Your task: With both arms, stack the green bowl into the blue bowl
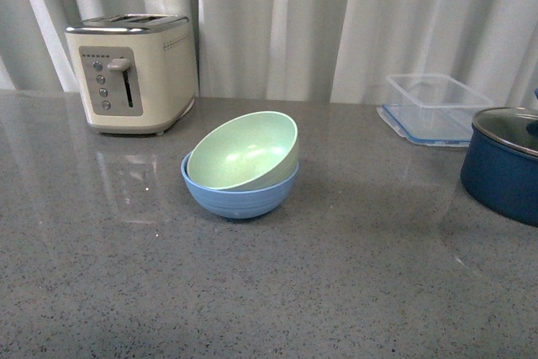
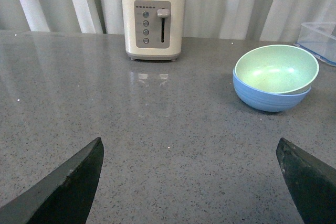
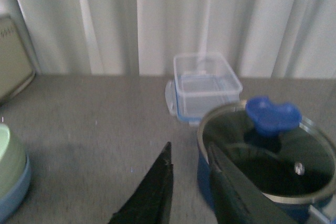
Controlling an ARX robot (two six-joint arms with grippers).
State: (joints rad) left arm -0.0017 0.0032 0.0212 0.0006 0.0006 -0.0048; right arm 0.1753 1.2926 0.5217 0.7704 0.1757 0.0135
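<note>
The green bowl [image 1: 245, 150] sits nested inside the blue bowl [image 1: 239, 195], tilted so that its rim rises toward the back right and its mint inside faces the front. The pair rests on the grey speckled counter [image 1: 252, 292], near its middle and well apart from everything else.

Behind and to the left of the bowls stands a cream toaster [image 1: 133, 71] with a grey control panel, its back close to the white curtain [image 1: 336, 14]. To the right, near the curtain, a clear plastic container [image 1: 433, 107] lies on the counter, and in front of it a dark navy pot [image 1: 504, 166] with a glass lid shows at the edge of the front view.

No arm shows in the front view. In the left wrist view the left gripper [image 2: 189, 182] has its two dark fingers spread wide apart and holds nothing. In the right wrist view the right gripper [image 3: 190, 187] hovers beside the pot with its fingers close together, a narrow gap between them, nothing clamped.
</note>
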